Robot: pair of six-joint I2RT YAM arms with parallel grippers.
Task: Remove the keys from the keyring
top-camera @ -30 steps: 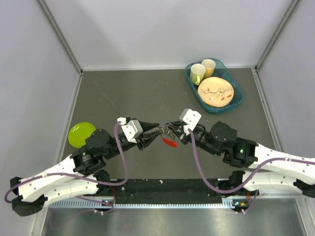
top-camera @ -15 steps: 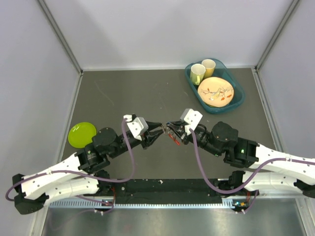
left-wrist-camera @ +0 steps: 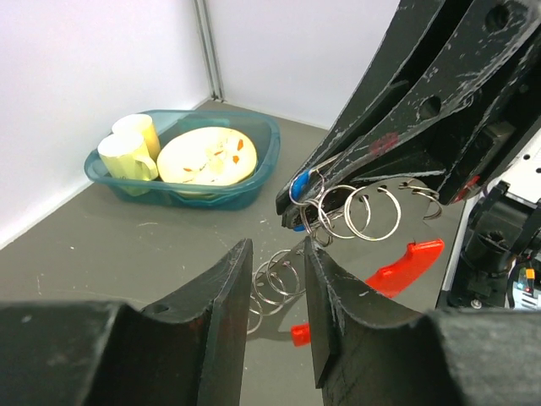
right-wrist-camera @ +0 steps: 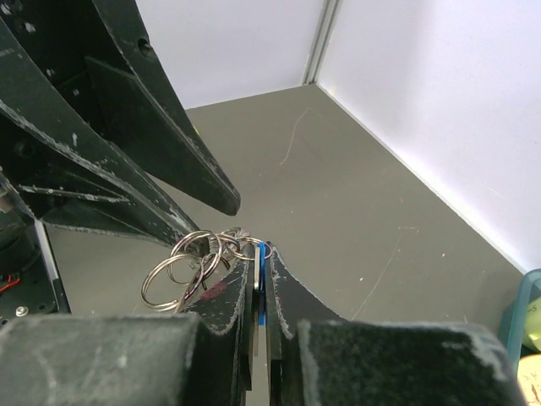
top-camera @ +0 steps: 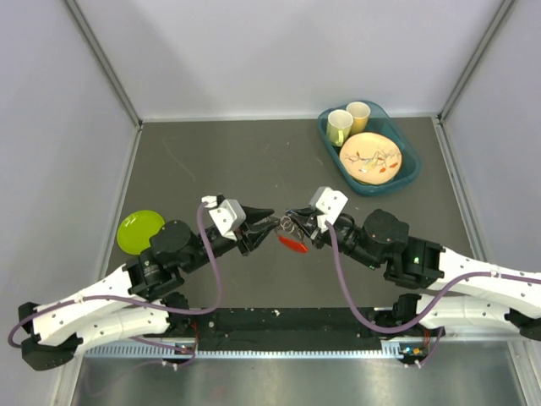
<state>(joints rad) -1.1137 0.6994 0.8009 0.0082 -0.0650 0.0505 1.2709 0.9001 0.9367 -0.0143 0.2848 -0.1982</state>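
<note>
My right gripper [top-camera: 294, 222] is shut on the blue-headed key [right-wrist-camera: 263, 279], gripped edge-on between its fingers [right-wrist-camera: 263, 249]. A bunch of silver keyrings [right-wrist-camera: 182, 266] hangs from the key's head, also seen from the left wrist [left-wrist-camera: 372, 211] and from above [top-camera: 287, 224]. The red-headed key [top-camera: 292, 245] hangs just below the rings [left-wrist-camera: 406, 264]. My left gripper [top-camera: 269, 222] faces the right one, open with a narrow gap [left-wrist-camera: 277, 249]. Its tips are right at the rings, and more rings show through the gap. I cannot tell if a finger touches them.
A teal tray [top-camera: 325, 135] at the back right holds two yellow cups [top-camera: 339, 127] and a patterned plate [top-camera: 370, 158]. A green plate [top-camera: 139, 231] lies at the left, beside my left arm. Grey walls close in the table.
My left gripper pushed in toward the right gripper half a second ago, then drew back slightly left. The red key, narrower to the view then, shows wider below the rings again. The right arm held still.
</note>
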